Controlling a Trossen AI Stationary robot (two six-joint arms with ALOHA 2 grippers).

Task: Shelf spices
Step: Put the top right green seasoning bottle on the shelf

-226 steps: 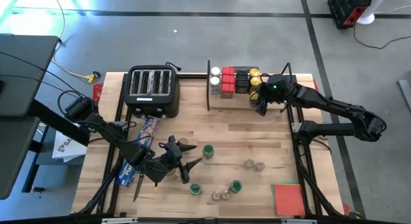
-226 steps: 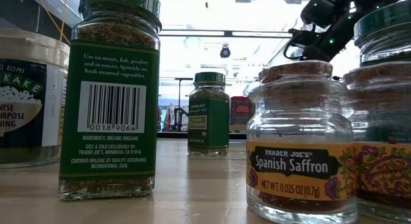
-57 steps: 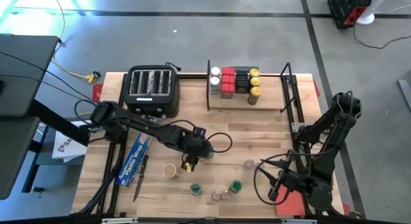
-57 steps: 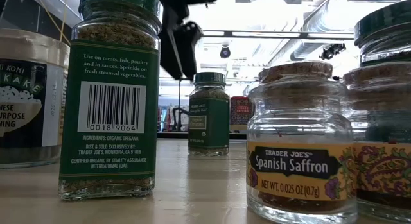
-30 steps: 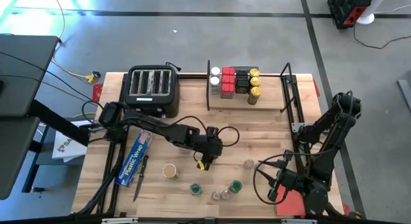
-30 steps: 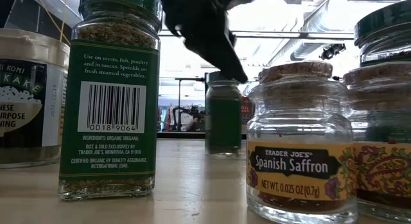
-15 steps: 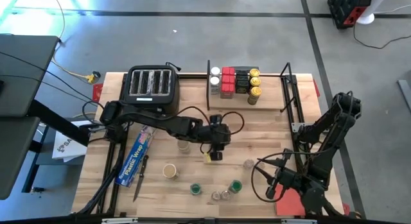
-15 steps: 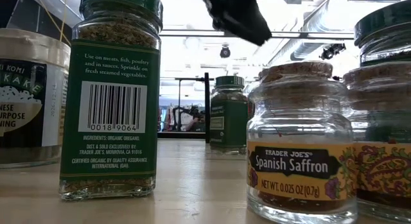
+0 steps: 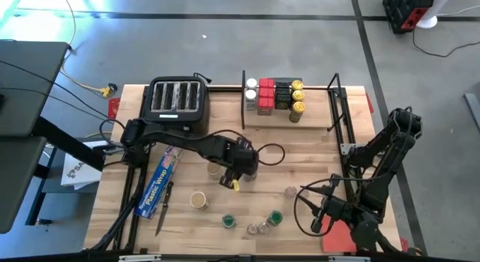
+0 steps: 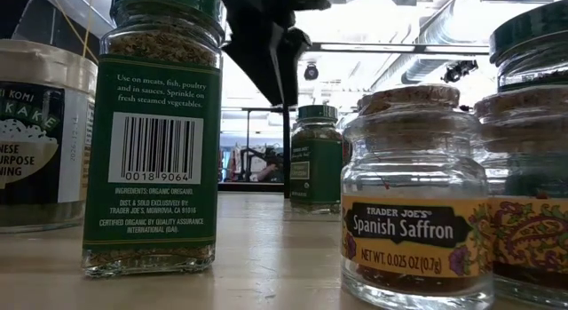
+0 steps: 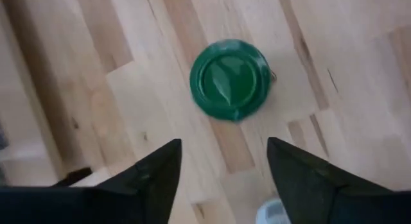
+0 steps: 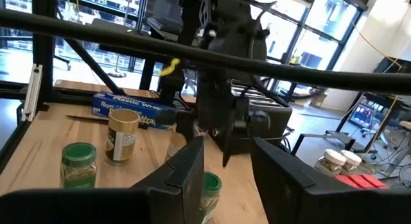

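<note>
1. Since a moment ago, left gripper (image 9: 227,179) has moved toward mid-table and lowered, jaws open and empty above a green-lidded jar (image 11: 230,79) standing mid-table.
2. Shelf (image 9: 315,117) holds several spices; that jar awaits pickup.
3. Right gripper (image 12: 226,161) rests parked at the table's near right, jaws apart, empty.

light-wood table (image 9: 315,161), cluttered on the near half and back edge.
back: black toaster (image 9: 178,103), and the shelf (image 9: 315,112) carrying white-lid jars, red tins, black boxes, yellow-lid jars. left: blue wrap box (image 9: 154,184) with a knife (image 9: 163,215) beside it. near side: tan-lid jar (image 9: 198,200), green-lid jars (image 9: 229,220), small clear jars (image 9: 256,228). red pad (image 9: 339,233) at near right corner.
</note>
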